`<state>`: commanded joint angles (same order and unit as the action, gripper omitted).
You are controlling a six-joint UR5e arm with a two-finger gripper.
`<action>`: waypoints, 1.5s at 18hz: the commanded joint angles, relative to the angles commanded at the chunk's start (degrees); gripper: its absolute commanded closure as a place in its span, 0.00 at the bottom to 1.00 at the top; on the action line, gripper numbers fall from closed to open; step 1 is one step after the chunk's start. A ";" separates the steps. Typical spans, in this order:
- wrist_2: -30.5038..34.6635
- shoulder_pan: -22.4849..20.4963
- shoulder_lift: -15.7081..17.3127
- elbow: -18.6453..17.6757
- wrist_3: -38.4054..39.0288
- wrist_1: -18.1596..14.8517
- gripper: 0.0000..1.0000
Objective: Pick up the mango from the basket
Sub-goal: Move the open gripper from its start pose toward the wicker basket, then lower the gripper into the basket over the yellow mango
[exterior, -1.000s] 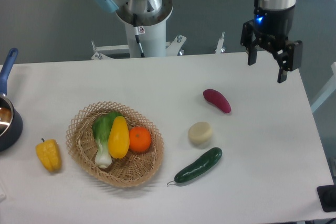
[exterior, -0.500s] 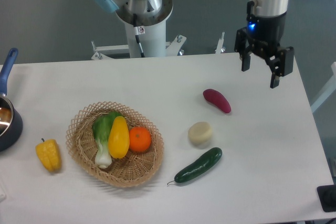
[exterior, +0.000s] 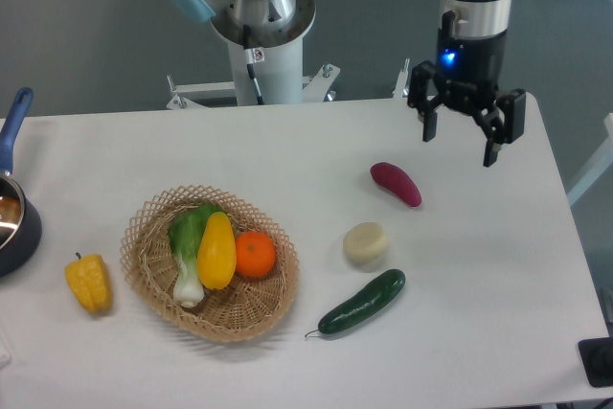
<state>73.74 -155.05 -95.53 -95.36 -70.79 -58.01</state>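
On the white counter (exterior: 287, 160), a yellow bell pepper (exterior: 89, 283) lies at the near left, with a dark pot (exterior: 13, 220) with a blue handle at the left edge behind it. Right of centre sit a purple sweet potato (exterior: 396, 184), a pale round potato (exterior: 366, 243) nearer, and a green cucumber (exterior: 363, 302) nearest. A round orange (exterior: 255, 254) and a green bok choy (exterior: 190, 248) lie close together left of centre

Glossy yellow mango (exterior: 216, 250), light tan open-weave basket (exterior: 245, 310), round orange (exterior: 255, 254), green-and-white bok choy (exterior: 189, 246), yellow bell pepper (exterior: 88, 283), purple-red sweet potato (exterior: 396, 184), dark green cucumber (exterior: 362, 302), white tabletop (exterior: 287, 160), black claw (exterior: 458, 139) with blue light.
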 joint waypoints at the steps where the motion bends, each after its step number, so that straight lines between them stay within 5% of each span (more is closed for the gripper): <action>1: 0.00 1.15 -0.35 0.09 3.69 0.00 0.00; 11: 0.17 9.15 -3.78 0.09 36.06 0.35 0.00; 18: -0.26 15.91 -4.92 -2.90 38.27 0.35 0.00; 27: 0.88 21.54 -10.81 -2.90 43.81 0.44 0.00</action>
<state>74.62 -133.51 -106.34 -98.26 -26.99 -57.57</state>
